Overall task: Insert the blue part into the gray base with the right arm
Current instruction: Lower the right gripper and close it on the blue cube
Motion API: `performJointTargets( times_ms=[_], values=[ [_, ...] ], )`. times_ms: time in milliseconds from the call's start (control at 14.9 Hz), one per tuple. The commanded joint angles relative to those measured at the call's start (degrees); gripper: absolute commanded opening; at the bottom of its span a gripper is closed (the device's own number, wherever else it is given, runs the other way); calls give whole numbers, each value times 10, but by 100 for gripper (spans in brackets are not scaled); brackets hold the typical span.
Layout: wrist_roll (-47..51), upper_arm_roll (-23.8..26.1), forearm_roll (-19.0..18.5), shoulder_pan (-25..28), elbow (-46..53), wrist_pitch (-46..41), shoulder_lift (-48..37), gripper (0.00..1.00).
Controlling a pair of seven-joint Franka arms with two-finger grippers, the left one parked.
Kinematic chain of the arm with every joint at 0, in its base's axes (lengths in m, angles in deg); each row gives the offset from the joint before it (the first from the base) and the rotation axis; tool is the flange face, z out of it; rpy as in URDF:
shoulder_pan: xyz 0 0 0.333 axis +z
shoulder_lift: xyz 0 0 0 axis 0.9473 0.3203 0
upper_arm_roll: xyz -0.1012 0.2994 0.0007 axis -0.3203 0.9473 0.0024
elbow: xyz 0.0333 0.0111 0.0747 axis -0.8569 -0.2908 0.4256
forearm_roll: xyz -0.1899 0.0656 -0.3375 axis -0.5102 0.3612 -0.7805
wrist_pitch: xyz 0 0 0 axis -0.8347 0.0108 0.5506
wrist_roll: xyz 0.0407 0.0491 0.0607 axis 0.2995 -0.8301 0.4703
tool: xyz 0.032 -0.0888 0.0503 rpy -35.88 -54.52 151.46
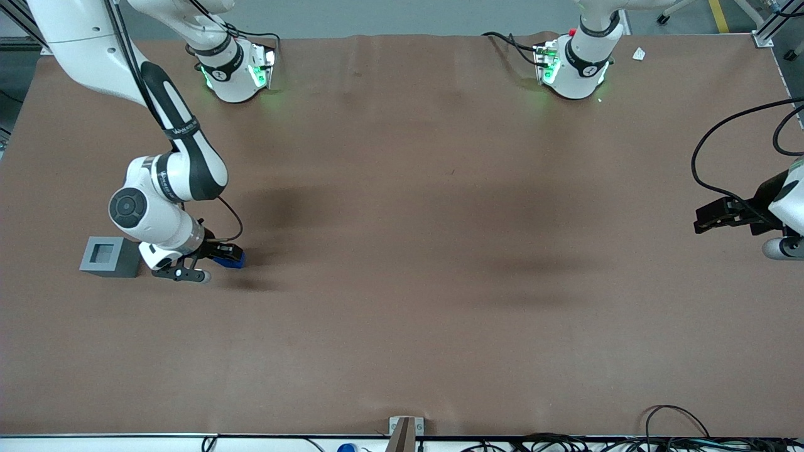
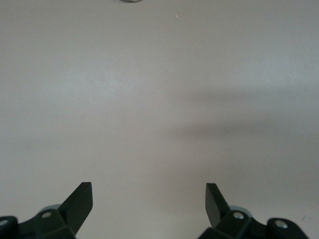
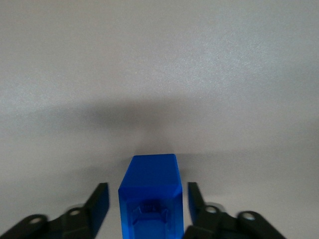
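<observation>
The blue part (image 1: pixel 231 260) lies on the brown table, beside the gray base (image 1: pixel 110 256) on the side toward the parked arm's end. The gray base stands with its square recess facing up. My right arm's gripper (image 1: pixel 223 253) is low over the blue part. In the right wrist view the blue part (image 3: pixel 149 177) sits between the two black fingers (image 3: pixel 101 199) with a narrow gap on each side. The gripper (image 3: pixel 147 191) is open and straddles the part without gripping it.
The brown table surface (image 1: pixel 402 251) stretches wide toward the parked arm's end. The two arm bases (image 1: pixel 239 69) stand farthest from the front camera. A metal bracket (image 1: pixel 403 430) and cables (image 1: pixel 678 427) lie at the table's near edge.
</observation>
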Motion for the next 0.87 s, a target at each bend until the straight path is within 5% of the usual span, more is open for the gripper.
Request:
performJointTargets(
  times_ms=[0,336,806],
  values=[
    [8,1,3,-1,-10,8,-6,42],
    [8,-1,3,-5,6,-11,-7,3],
    [-44,-3,-26,-67,70,-171,-73,0]
  ],
)
